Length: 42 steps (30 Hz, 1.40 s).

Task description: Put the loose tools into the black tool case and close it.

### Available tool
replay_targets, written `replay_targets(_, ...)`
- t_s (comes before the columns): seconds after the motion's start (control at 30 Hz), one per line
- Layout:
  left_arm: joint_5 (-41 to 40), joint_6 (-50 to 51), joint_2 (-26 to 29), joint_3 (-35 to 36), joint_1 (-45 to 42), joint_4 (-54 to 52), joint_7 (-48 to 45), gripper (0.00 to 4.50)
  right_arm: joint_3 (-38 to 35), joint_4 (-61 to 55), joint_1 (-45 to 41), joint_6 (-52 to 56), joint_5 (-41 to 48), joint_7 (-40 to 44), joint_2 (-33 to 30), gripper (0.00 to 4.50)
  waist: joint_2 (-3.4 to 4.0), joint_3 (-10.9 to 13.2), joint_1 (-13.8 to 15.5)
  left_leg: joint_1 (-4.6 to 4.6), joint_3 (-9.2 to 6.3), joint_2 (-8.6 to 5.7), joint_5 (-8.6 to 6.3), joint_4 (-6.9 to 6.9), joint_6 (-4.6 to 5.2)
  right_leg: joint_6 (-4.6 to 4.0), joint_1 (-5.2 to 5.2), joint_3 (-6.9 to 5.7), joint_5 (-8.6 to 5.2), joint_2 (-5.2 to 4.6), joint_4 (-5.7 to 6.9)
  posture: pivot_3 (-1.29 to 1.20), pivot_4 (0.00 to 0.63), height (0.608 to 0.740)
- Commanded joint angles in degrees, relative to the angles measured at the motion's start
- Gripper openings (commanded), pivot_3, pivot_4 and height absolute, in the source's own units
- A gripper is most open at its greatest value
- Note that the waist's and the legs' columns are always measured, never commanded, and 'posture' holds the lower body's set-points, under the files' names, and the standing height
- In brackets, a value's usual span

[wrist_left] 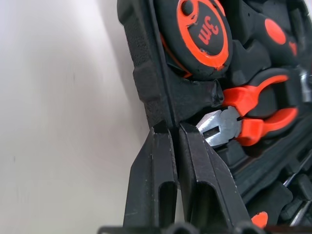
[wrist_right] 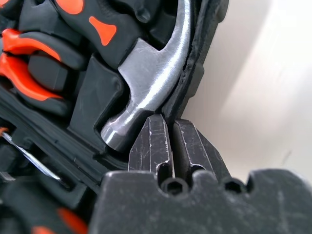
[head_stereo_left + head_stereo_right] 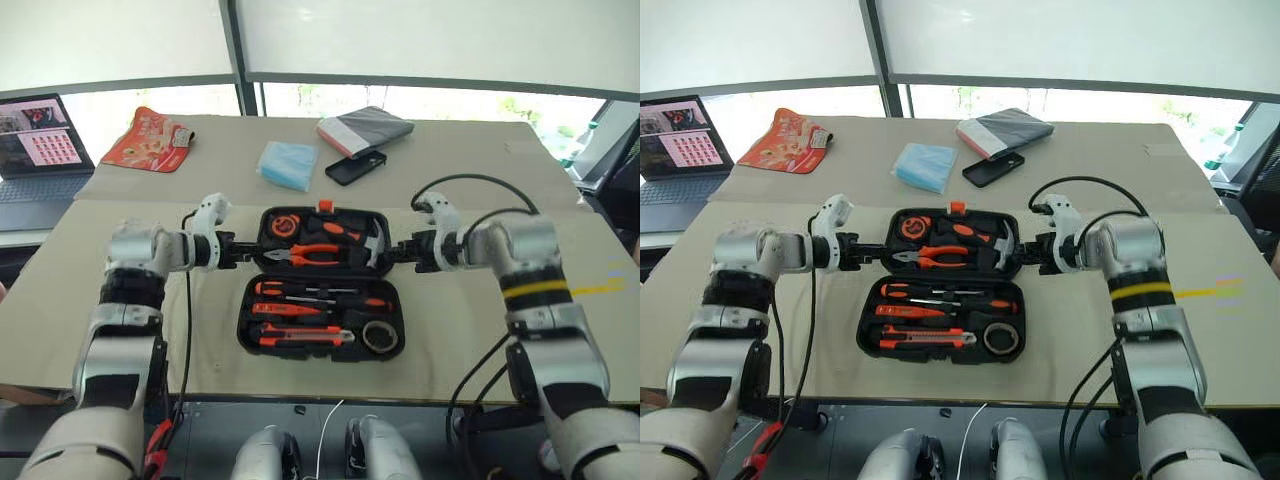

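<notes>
Two halves seen to the black tool case point(image 3: 243, 335), spread open and flat on the bench point(image 3: 480, 330). Found in the near half, each in its moulded slot: orange-and-black screwdrivers point(image 3: 300, 290) along the far side, a utility knife point(image 3: 305, 337) along the near edge, a tape ring point(image 3: 379, 336) at the right corner. Noted in the far half the pliers point(image 3: 312, 254), the hammer point(image 3: 375, 243) and a round tape measure point(image 3: 283, 226). Saw the left tool point(image 3: 240, 252) clenched on that half's left rim, the right tool point(image 3: 395, 252) clenched on its right rim beside the hammer head. Farther back, spotted a black phone point(image 3: 355, 166), a blue packet point(image 3: 287, 164), an orange pouch point(image 3: 148, 140) and a laptop point(image 3: 35, 150).
</notes>
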Motion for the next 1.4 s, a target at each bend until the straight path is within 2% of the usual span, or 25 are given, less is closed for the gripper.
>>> replay_targets(0.03, -4.1, -17.2, 0.4, 7.9, 7.4, -12.1, -5.2, 0.01, -1.1, -16.2, 8.2, -23.8, -2.7, 7.6, -5.5, 0.00, 0.00, 0.0, 0.0, -0.10, 0.02, -0.01, 0.13, 0.00, 0.13, -0.15, -0.12, -0.01, 0.08, 0.05, 0.03, 0.00, 0.150, 0.740)
replay_targets(0.1, -3.7, -24.9, 0.1, 9.1, 12.3, -15.5, -6.4, 0.01, -1.2, -19.5, 14.2, -35.0, -5.1, 8.7, -6.8, 0.00, 0.00, 0.0, 0.1, -0.17, 0.03, -0.02, 0.18, -0.10, 0.18, -0.20, -0.19, -0.03, 0.06, 0.15, -0.03, 0.00, 0.150, 0.740)
replay_targets(0.17, -0.4, -37.5, 0.7, 8.2, 18.2, -17.3, -9.1, 0.01, -0.4, -20.4, 21.2, -50.1, -9.9, 8.5, -8.7, 0.00, -0.01, 0.0, 0.1, -0.17, 0.07, -0.02, 0.17, -0.20, 0.17, -0.19, -0.19, -0.06, 0.01, 0.50, -0.28, 0.00, 0.150, 0.740)
replay_targets(0.23, 2.6, -48.7, 1.7, 6.5, 22.7, -16.8, -12.6, 0.01, 0.4, -18.6, 26.0, -63.1, -13.7, 8.4, -10.0, 0.00, -0.01, 0.0, 0.1, -0.13, 0.09, 0.00, 0.13, -0.26, 0.13, -0.18, -0.15, -0.06, 0.00, 0.58, -0.38, 0.00, 0.150, 0.740)
replay_targets(0.33, 5.8, -64.0, 1.4, 5.1, 29.2, -16.0, -15.1, 0.01, 1.6, -12.8, 30.6, -77.8, -20.9, 4.1, -11.3, 0.00, -0.02, 0.0, 0.1, 0.10, 0.27, 0.03, 0.12, -0.27, 0.11, 0.15, -0.05, -0.05, -0.20, 0.59, -0.38, 0.00, 0.150, 0.740)
replay_targets(0.4, 8.2, -70.1, 2.1, 3.7, 32.6, -14.9, -15.7, 0.01, 2.8, -8.3, 31.2, -87.5, -25.6, 1.1, -12.0, 0.00, -0.04, 0.0, 0.2, 0.62, 0.28, 0.10, -0.18, -0.28, -0.35, 0.21, 0.46, 0.00, -0.27, 0.44, -0.56, 0.00, 0.150, 0.740)
replay_targets(0.47, 8.2, -73.2, 2.9, 2.9, 36.0, -14.0, -17.4, 0.01, 4.1, -3.3, 32.1, -95.4, -27.9, -0.6, -12.6, 0.00, -0.07, 0.0, 0.4, 0.76, 0.22, 0.27, -0.41, -0.32, -0.36, 0.20, 0.62, -0.01, -0.27, 0.08, -0.72, 0.00, 0.150, 0.740)
replay_targets(0.5, 7.9, -74.4, 3.1, 2.9, 37.1, -13.5, -17.5, 0.00, 4.6, -1.7, 32.6, -97.6, -28.2, -0.9, -12.9, 0.38, -0.07, -0.1, 0.4, 0.83, 0.21, 0.28, -0.42, -0.32, -0.35, 0.19, 0.67, -0.01, -0.27, 0.02, -0.72, 0.00, 0.150, 0.740)
replay_targets(0.6, 7.0, -75.1, 5.2, 2.9, 39.8, -12.8, -18.0, 1.00, 4.9, 0.6, 33.9, -101.3, -29.2, -2.0, -13.9, 1.44, -0.10, -0.3, 0.5, 1.19, 0.19, 0.30, -0.70, -0.38, 0.13, -0.08, 1.00, 0.00, -0.44, 0.00, -0.74, 0.00, 0.150, 0.740)
replay_targets(0.7, 6.4, -76.0, 7.6, 5.1, 41.3, -11.5, -16.4, 2.14, 3.0, 0.4, 36.7, -104.1, -29.3, -3.8, -16.1, 2.46, -0.09, -0.3, 0.5, 0.87, 0.28, 0.27, -0.37, -0.55, -0.08, 0.13, 0.55, 0.09, -0.31, 0.01, -0.68, 0.00, 0.150, 0.740)
replay_targets(0.73, 6.3, -75.5, 8.4, 5.5, 41.5, -11.0, -16.0, 2.40, 2.6, 0.3, 37.4, -104.9, -29.1, -4.2, -16.8, 2.78, -0.13, -0.3, 0.8, 0.82, 0.28, 0.27, -0.17, -0.54, 0.20, 0.10, 0.52, 0.08, -0.32, 0.04, -0.66, 0.00, 0.150, 0.740)
replay_targets(0.77, 6.0, -74.1, 9.3, 5.9, 41.3, -10.5, -15.7, 2.75, 1.8, -1.0, 38.9, -102.9, -25.8, -3.1, -17.7, 3.03, -0.18, -0.2, 1.0, 0.80, 0.27, 0.29, -0.15, -0.54, 0.18, 0.09, 0.52, 0.05, -0.33, 0.06, -0.68, 0.00, 0.150, 0.740)
replay_targets(0.87, 4.8, -68.8, 10.1, 6.4, 38.0, -10.3, -12.9, 2.75, -1.4, -5.3, 43.6, -95.0, -15.6, 0.9, -20.7, 3.03, -0.18, -0.2, 2.2, 0.76, 0.14, 0.30, -0.36, -0.55, -0.20, 0.06, 0.56, -0.06, -0.35, -0.02, -0.77, 0.00, 0.150, 0.740)
replay_targets(1.03, 6.0, -62.1, 9.6, 2.3, 31.6, -12.1, -11.5, 2.80, -3.5, -16.7, 51.2, -82.0, -1.3, 9.4, -25.0, 1.64, -0.18, -0.2, 2.5, 0.74, 0.12, 0.22, -0.58, -0.50, 0.23, 0.19, 0.67, -0.06, -0.27, -0.13, -0.85, 0.00, 0.150, 0.740)
replay_targets(1.07, 6.1, -60.6, 8.9, 1.4, 29.8, -12.1, -11.1, 2.29, -3.5, -20.0, 53.0, -79.3, 1.4, 11.1, -25.8, 1.25, -0.19, -0.2, 2.5, 0.72, 0.09, 0.23, -0.56, -0.48, 0.26, 0.22, 0.69, -0.06, -0.25, -0.12, -0.87, 0.00, 0.150, 0.740)
replay_targets(1.1, 6.0, -58.9, 8.5, 0.3, 28.3, -12.2, -11.0, 2.19, -3.4, -23.5, 54.8, -76.0, 3.7, 12.4, -26.6, 1.01, -0.20, -0.2, 2.5, 0.73, 0.07, 0.23, -0.55, -0.46, 0.29, 0.23, 0.73, -0.09, -0.24, -0.09, -0.89, 0.00, 0.150, 0.740)
replay_targets(1.17, 6.7, -56.5, 7.5, -1.6, 25.3, -11.6, -11.0, 1.35, -2.8, -30.0, 57.3, -71.4, 5.5, 13.7, -27.5, 0.23, -0.21, -0.2, 2.5, 0.70, 0.03, 0.24, -0.34, -0.45, 0.59, 0.23, 0.74, -0.10, -0.24, -0.05, -0.89, 0.00, 0.150, 0.740)
replay_targets(1.2, 7.2, -55.7, 7.2, -2.6, 23.9, -11.1, -11.3, 1.04, -2.3, -32.9, 58.3, -68.9, 6.0, 14.2, -27.9, 0.02, -0.21, -0.2, 2.5, 0.70, 0.03, 0.24, -0.32, -0.45, 0.58, 0.23, 0.74, -0.10, -0.24, -0.02, -0.90, 0.00, 0.150, 0.740)
replay_targets(1.3, 8.7, -52.1, 6.8, -7.3, 18.8, -8.1, -15.3, 0.12, 2.3, -39.3, 61.4, -64.6, 1.2, 17.8, -30.1, 0.00, -0.23, -0.2, 2.5, 0.69, 0.03, 0.25, -0.34, -0.41, 0.58, 0.23, 0.73, -0.08, -0.24, 0.04, -0.89, 0.00, 0.150, 0.740)
replay_targets(1.4, 10.0, -53.5, 6.6, -8.4, 15.1, -3.7, -16.1, 0.05, 4.3, -40.5, 61.7, -62.8, -0.3, 17.2, -28.1, 0.00, -0.34, -0.2, 2.5, 0.63, -0.01, 0.27, -0.53, -0.29, 0.87, 0.23, 0.71, -0.15, -0.25, 0.08, -0.89, 0.00, 0.150, 0.740)
